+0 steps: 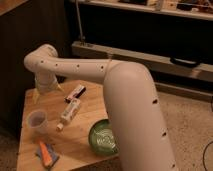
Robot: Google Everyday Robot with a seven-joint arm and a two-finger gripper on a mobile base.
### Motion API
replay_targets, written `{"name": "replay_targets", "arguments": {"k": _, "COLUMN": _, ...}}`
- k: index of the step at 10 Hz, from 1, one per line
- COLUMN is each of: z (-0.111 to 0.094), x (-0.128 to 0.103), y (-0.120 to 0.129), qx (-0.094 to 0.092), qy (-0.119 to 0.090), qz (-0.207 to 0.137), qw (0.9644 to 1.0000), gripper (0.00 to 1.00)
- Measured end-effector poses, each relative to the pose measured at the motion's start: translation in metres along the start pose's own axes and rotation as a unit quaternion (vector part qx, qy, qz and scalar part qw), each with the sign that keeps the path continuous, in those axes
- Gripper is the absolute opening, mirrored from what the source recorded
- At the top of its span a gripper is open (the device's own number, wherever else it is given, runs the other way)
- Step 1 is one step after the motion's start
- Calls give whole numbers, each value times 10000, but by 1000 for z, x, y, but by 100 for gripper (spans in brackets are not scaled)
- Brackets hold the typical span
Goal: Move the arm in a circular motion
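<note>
The arm [125, 95] is pictured stretched across a wooden table [87, 115], its gripper [44, 90] held above the far corner. It is open and empty. Just beside it, a clear cup [38, 121] and white bottle [69, 112] sit low, judged clear of a circular sweep.

The claw [44, 90] hangs over the worktop's [82, 145] back corner. Just right of it lie a box [76, 92] and a bottle [69, 111]. In front stands a cup [37, 121], with bare wood between.
</note>
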Motion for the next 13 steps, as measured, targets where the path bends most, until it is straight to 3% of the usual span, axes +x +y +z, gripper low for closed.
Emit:
{"name": "replay_targets", "arguments": {"k": 3, "z": -4, "x": 2, "y": 8, "qx": -86, "qy": 11, "qz": 85, "qw": 9999, "gripper": 80}}
{"name": "replay_targets", "arguments": {"k": 6, "z": -44, "x": 3, "y": 71, "qx": -627, "qy": 105, "qz": 700, "qw": 9955, "gripper": 80}}
{"name": "replay_targets", "arguments": {"k": 7, "z": -62, "x": 2, "y": 105, "qx": -859, "qy": 106, "qz": 1023, "qw": 9910, "gripper": 80}}
{"name": "replay_targets", "arguments": {"k": 9, "z": -86, "x": -11, "y": 150, "qx": -1135, "qy": 119, "qz": 1512, "qw": 9819, "gripper": 80}}
{"name": "replay_targets", "arguments": {"k": 10, "z": -105, "x": -33, "y": 187, "qx": -1360, "qy": 123, "qz": 1956, "qw": 9711, "gripper": 80}}
{"name": "replay_targets", "arguments": {"k": 12, "z": -119, "x": -60, "y": 211, "qx": -1524, "qy": 118, "qz": 2395, "qw": 9588, "gripper": 80}}
{"name": "replay_targets", "arguments": {"k": 13, "z": -127, "x": -79, "y": 222, "qx": -1607, "qy": 120, "qz": 2655, "qw": 9505, "gripper": 80}}
